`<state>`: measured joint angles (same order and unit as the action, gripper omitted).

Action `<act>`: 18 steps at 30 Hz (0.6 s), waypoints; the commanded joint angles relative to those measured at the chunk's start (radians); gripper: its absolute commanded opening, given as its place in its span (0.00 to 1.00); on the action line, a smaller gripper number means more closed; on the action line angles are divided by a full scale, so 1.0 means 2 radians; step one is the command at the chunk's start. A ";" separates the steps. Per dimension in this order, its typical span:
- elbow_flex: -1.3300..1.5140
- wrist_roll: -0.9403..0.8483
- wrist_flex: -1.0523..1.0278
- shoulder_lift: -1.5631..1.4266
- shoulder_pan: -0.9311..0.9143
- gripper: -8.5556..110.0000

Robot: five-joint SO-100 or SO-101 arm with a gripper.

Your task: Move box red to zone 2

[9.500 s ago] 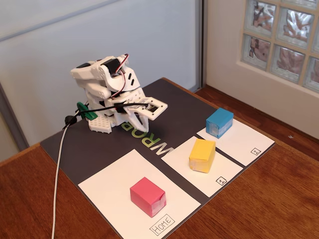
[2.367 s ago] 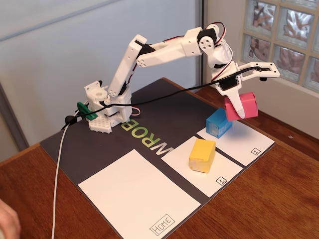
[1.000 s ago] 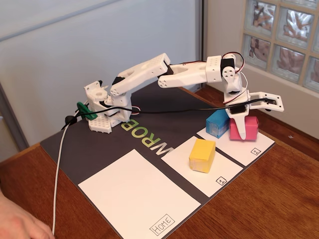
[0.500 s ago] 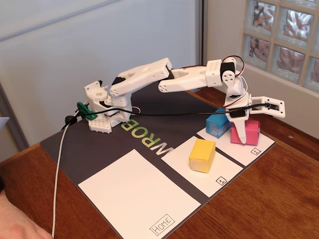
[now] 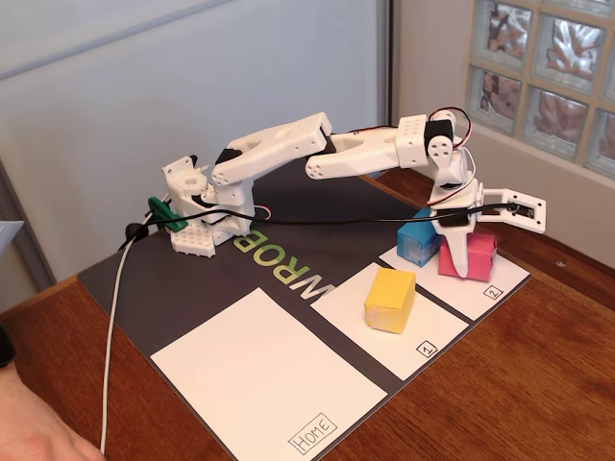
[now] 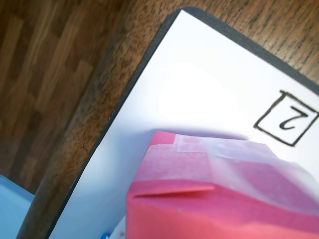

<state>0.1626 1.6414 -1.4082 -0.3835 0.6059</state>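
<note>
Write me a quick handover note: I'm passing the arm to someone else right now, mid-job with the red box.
Gripper: jaws open around the red box, one finger in front of it, the other spread out to the right in the fixed view.
Red box: sitting on the zone 2 panel, beside the blue box; the wrist view shows it near the boxed "2".
Yellow box: on the zone 1 panel. The HOME panel holds no box.
Done: red box delivered and apparently released.
Left: lift the arm clear without nudging either box, then retract.
</note>
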 commanded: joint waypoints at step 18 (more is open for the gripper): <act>-0.036 0.077 -0.035 -0.005 0.008 0.07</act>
<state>0.1396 1.7856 -1.4696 -0.3804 0.6136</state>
